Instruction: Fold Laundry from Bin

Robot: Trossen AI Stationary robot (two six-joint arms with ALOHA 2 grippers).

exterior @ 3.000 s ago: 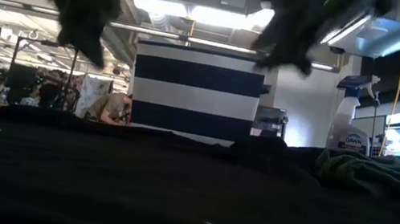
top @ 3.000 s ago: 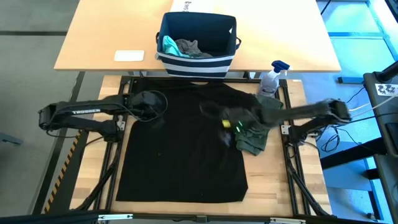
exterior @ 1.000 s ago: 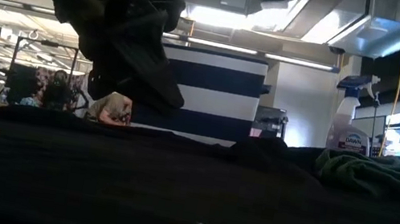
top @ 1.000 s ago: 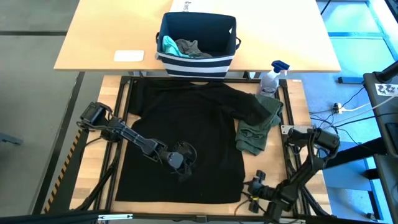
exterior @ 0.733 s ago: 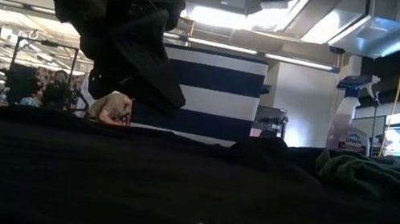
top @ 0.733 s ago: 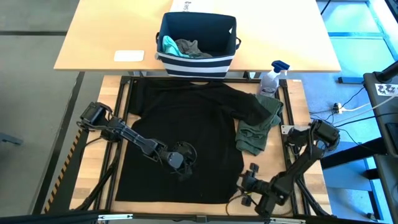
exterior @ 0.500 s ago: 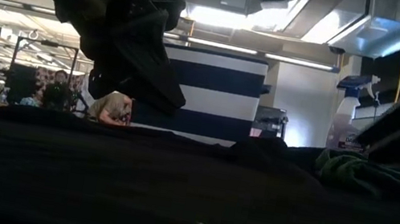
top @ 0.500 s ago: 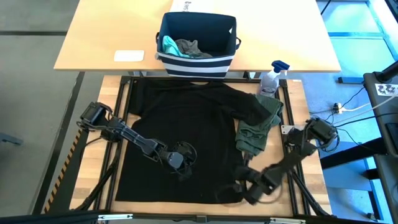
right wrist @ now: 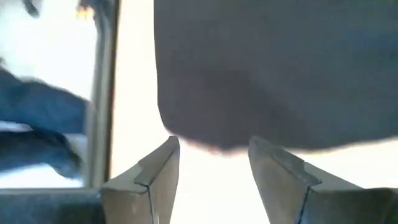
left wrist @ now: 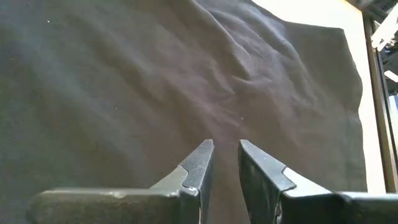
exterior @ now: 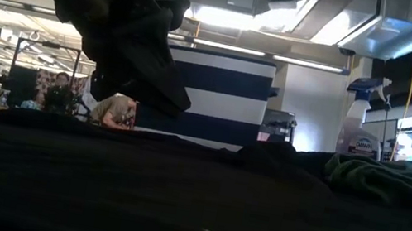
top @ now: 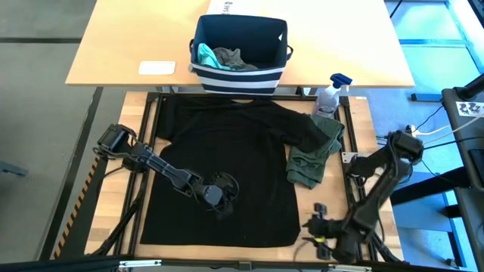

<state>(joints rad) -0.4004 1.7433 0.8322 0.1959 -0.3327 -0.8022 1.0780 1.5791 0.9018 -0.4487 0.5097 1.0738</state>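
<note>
With the black T-shirt (top: 227,170) lying spread on the table, the left gripper (top: 224,198) is hovering narrow-fingered and empty over it while the right gripper (top: 314,227), fingers wide, is risking snagging only the hem corner.

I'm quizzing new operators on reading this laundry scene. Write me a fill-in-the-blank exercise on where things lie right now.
1. The black T-shirt lies spread flat on the ____.
2. The teal piece and the grey T-shirt lie inside the ____.
3. The olive-green piece lies at the black T-shirt's edge, on the side of the ____ arm.
4. The left claw is over the ____ T-shirt; the right claw is off its corner.

Missing words: table; bin; right; black
</note>
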